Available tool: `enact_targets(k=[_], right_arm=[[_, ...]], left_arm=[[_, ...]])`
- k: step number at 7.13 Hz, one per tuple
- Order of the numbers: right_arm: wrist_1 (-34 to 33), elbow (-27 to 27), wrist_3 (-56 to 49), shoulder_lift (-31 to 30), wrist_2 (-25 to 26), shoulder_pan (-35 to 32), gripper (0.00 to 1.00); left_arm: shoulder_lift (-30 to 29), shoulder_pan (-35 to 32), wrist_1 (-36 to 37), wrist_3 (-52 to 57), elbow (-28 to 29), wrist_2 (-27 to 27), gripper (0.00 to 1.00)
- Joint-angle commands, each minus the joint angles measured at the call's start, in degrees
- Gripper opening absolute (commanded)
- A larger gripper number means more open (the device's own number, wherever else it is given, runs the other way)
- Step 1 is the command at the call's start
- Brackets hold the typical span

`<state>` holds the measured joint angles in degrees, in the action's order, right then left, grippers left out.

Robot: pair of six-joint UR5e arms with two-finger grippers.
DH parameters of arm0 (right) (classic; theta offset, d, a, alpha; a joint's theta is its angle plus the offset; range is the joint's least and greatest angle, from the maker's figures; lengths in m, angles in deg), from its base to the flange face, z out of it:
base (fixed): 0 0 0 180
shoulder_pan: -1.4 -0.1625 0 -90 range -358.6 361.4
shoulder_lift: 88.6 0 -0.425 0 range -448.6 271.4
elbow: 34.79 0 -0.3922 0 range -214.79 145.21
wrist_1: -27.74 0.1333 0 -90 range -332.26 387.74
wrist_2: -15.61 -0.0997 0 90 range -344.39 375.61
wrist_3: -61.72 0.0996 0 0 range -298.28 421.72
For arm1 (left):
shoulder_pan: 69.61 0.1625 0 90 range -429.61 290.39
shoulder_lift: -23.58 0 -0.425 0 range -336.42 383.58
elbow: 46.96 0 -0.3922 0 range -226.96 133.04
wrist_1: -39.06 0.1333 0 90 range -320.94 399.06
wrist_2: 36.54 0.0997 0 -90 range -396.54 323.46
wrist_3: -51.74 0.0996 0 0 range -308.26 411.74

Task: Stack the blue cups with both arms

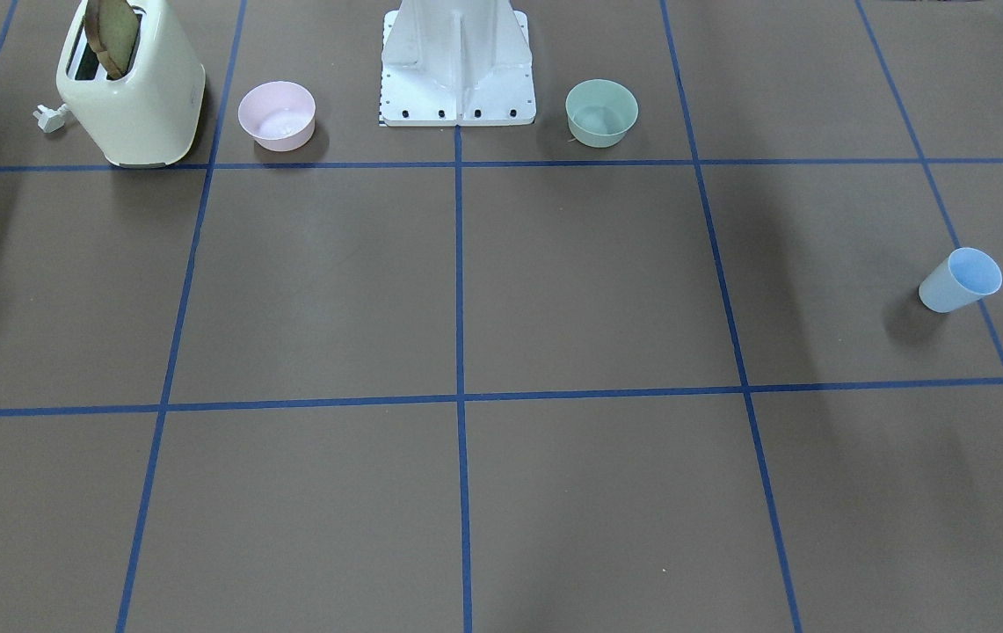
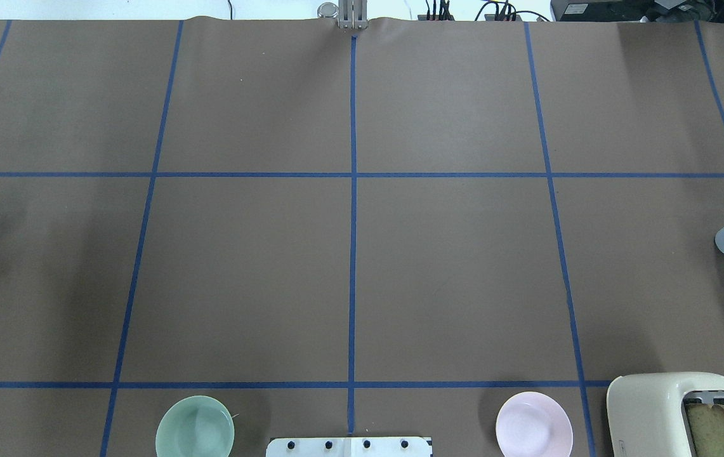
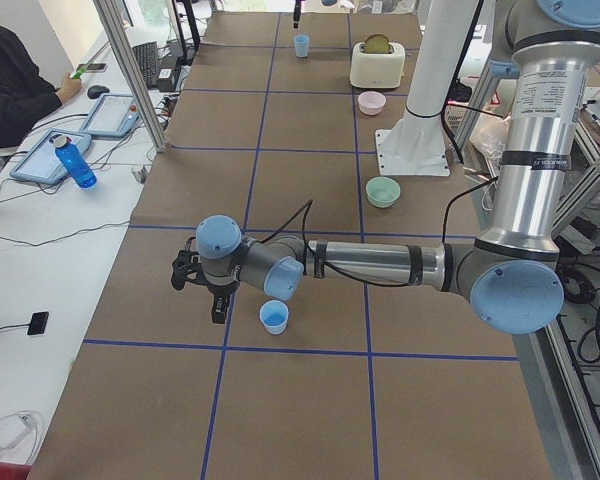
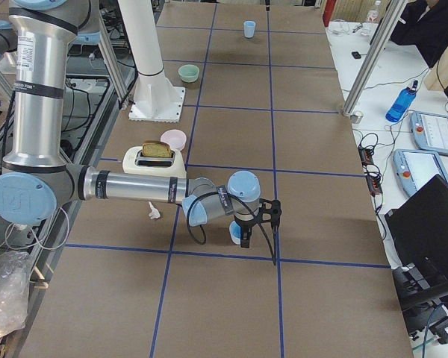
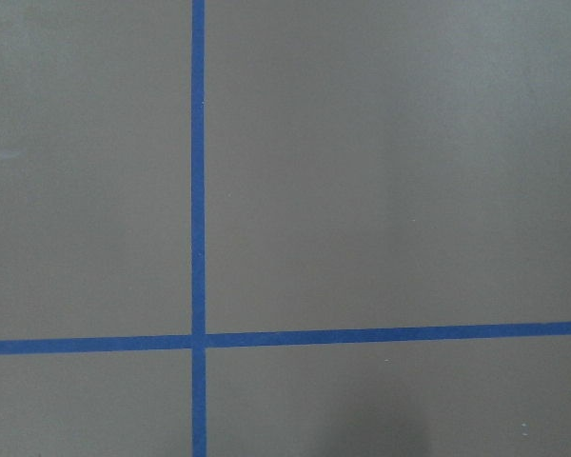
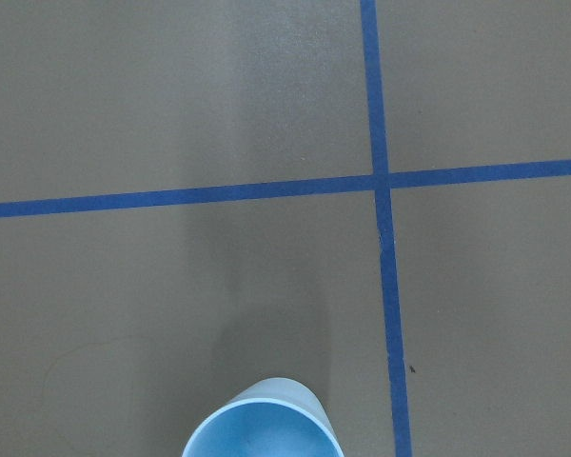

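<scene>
Across the brown desk (image 2: pixel 450 279), held both arms out low toward opposite ends: the left arm (image 3: pixel 380 265) nearly level at one end, the right arm (image 4: pixel 134 186) likewise at the other, presumably to get at a cup within reach of that arm alone.

Kept the cream toaster (image 1: pixel 136 97), bread slice (image 1: pixel 114 35) in its slot, behind the right end effector (image 4: pixel 246 237) on the robot's side. Kept the pink bowl (image 1: pixel 277 114) and mint-green bowl (image 1: pixel 602 112) back there too, flanking the white pedestal (image 1: pixel 457 70), well apart from either end effector; judged as bystanders, out of the working path.

Found the left blue cup (image 3: pixel 274 317) upright, mouth up, just beside the left end effector (image 3: pixel 218 308), on its robot-ward side and not between the fingers. Saw only bare desk and tape lines (image 5: pixel 198 190) in the left wrist view, so judged that tool offset from its cup, not above it.

Found the right blue cup (image 4: pixel 234 233) upright, close to the right end effector and partly hidden behind it. Caught its rim at the bottom edge of the right wrist view.

Kept the fingers spread on either end effector, with no contact with the right cup.

Judged the task near its start: cups far apart, both on the desk, stacking yet to come.
</scene>
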<state>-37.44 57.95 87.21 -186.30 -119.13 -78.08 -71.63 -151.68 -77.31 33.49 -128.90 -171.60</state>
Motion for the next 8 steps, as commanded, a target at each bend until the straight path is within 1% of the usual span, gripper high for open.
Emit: enact_targets(k=[1, 3, 5, 8], right_arm=[[0.0, 0.0, 0.0, 0.0, -0.5, 0.0, 1.0], [0.0, 0.0, 0.0, 0.1, -0.6, 0.0, 1.0], [0.1, 0.1, 0.0, 0.1, -0.6, 0.0, 1.0], [0.1, 0.1, 0.1, 0.1, -0.9, 0.0, 1.0]], left_arm=[[2.8, 0.1, -2.6, -0.8, -0.8, 0.1, 0.98], [7.4, 1.8, -11.0, -6.1, -1.4, 0.3, 0.98], [7.5, 4.4, -11.7, -6.4, -0.3, 0.5, 0.98], [7.8, 5.1, -12.7, -6.1, 0.5, 0.5, 0.98]])
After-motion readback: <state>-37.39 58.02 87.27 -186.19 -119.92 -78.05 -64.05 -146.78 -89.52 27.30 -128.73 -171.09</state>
